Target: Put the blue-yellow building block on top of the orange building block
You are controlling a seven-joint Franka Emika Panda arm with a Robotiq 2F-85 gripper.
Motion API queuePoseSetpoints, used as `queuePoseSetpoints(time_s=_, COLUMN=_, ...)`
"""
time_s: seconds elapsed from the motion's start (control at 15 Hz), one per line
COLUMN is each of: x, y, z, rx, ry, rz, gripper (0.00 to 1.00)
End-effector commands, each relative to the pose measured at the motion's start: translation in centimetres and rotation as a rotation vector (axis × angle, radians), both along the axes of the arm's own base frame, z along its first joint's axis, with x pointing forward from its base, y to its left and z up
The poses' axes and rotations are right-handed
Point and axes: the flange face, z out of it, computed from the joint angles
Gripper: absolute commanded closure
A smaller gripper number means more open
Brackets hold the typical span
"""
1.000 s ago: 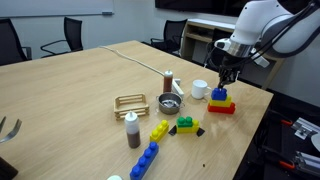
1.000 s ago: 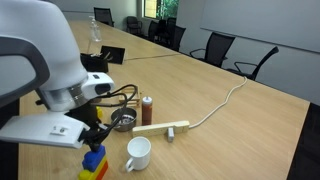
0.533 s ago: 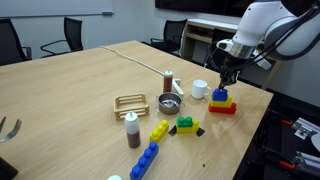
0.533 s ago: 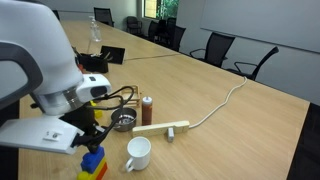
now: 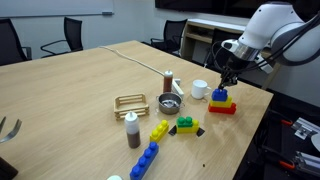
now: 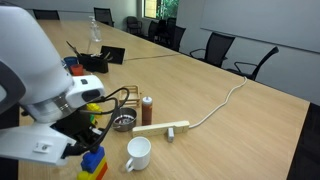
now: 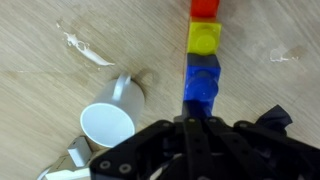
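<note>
The blue-yellow building block [image 5: 221,97] rests on the orange building block [image 5: 221,108] near the table's edge, and this stack also shows in an exterior view [image 6: 93,160]. In the wrist view the blue part [image 7: 201,78], the yellow part [image 7: 206,40] and the orange building block [image 7: 205,8] lie in a line beyond my fingertips. My gripper [image 5: 228,81] [image 7: 190,128] hangs just above the stack, shut, with nothing between its fingers. In an exterior view the arm hides most of the gripper [image 6: 88,138].
A white cup [image 5: 199,89] [image 6: 138,153] [image 7: 108,120] stands beside the stack. Further in lie a metal pot [image 5: 170,103], a brown bottle [image 5: 133,130], a wooden rack [image 5: 130,102], a green brick [image 5: 185,124], a yellow brick [image 5: 159,131] and a long blue brick [image 5: 146,160]. A power strip [image 6: 163,127] lies mid-table.
The arm has stayed above the stack. The gripper stays shut and the blocks have not moved.
</note>
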Motion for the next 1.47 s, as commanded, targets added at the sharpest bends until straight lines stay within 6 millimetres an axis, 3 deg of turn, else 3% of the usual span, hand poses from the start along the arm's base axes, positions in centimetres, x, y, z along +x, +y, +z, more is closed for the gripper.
queuePoseSetpoints(time_s=0.0, x=-0.2, y=-0.2, z=-1.4, rx=0.008, ry=-0.003, rz=-0.017, gripper=1.0)
queuePoseSetpoints(time_s=0.8, x=-0.2, y=-0.1, z=-1.3, rx=0.007, ry=-0.01, rz=-0.043, gripper=1.0)
queuePoseSetpoints(time_s=1.4, x=-0.5, y=1.2, z=0.6, rx=0.003, ry=0.019, rz=-0.045, gripper=1.0)
